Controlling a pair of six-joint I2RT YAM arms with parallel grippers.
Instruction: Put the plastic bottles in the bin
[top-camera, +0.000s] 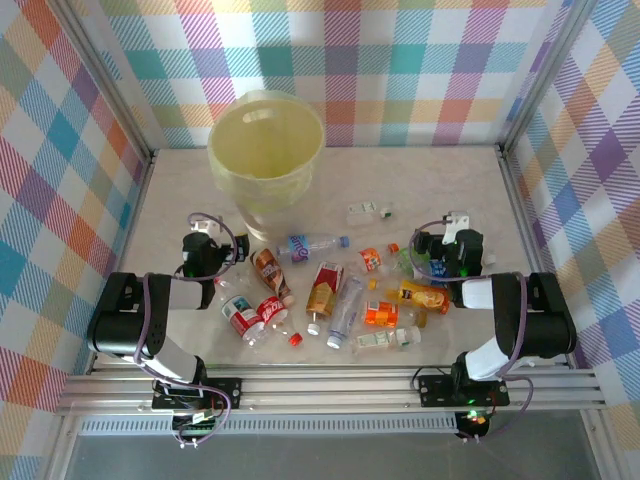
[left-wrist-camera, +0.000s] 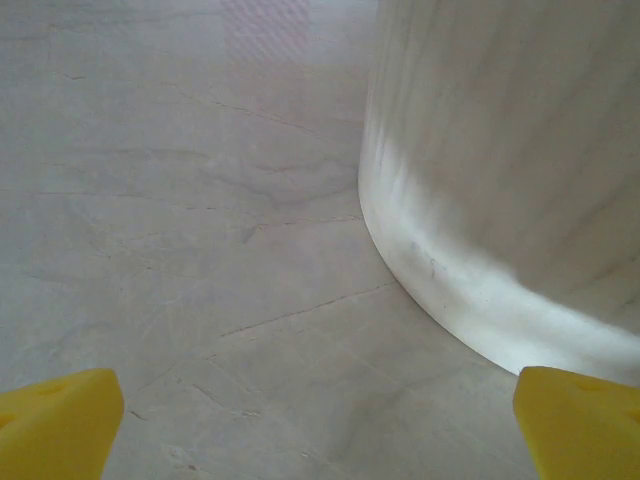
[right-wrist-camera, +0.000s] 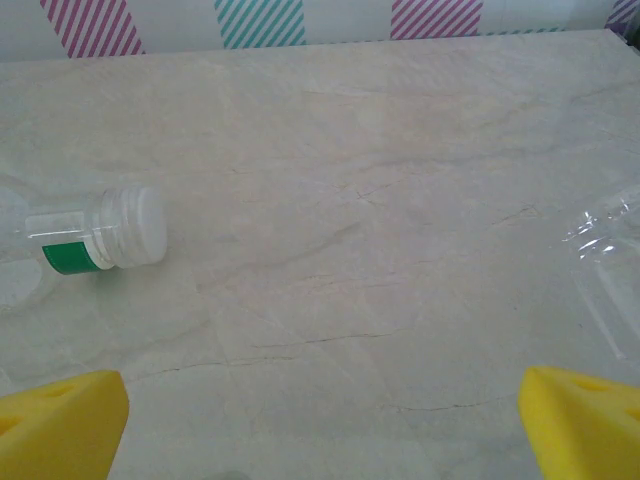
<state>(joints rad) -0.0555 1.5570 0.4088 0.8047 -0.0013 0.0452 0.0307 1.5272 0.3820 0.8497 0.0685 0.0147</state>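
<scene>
The bin (top-camera: 265, 150), a big pale-yellow translucent bucket, stands at the back left of the table. Several plastic bottles lie in a loose heap mid-table, among them a blue-labelled one (top-camera: 310, 243), a brown-labelled one (top-camera: 270, 268) and an orange one (top-camera: 425, 296). My left gripper (top-camera: 203, 238) sits low just left of the bin's foot; its wrist view has the bin wall (left-wrist-camera: 500, 180) close on the right. That gripper (left-wrist-camera: 320, 430) is open over bare table. My right gripper (top-camera: 447, 240) is at the heap's right end, open (right-wrist-camera: 320, 425). A green-labelled bottle (right-wrist-camera: 95, 235) lies ahead to its left.
A red-capped bottle lies near the front of the heap. Checked walls with metal posts close in the table on three sides. A crumpled clear bottle (right-wrist-camera: 610, 270) lies at the right edge of the right wrist view. Bare tabletop (top-camera: 440, 185) stretches right of the bin.
</scene>
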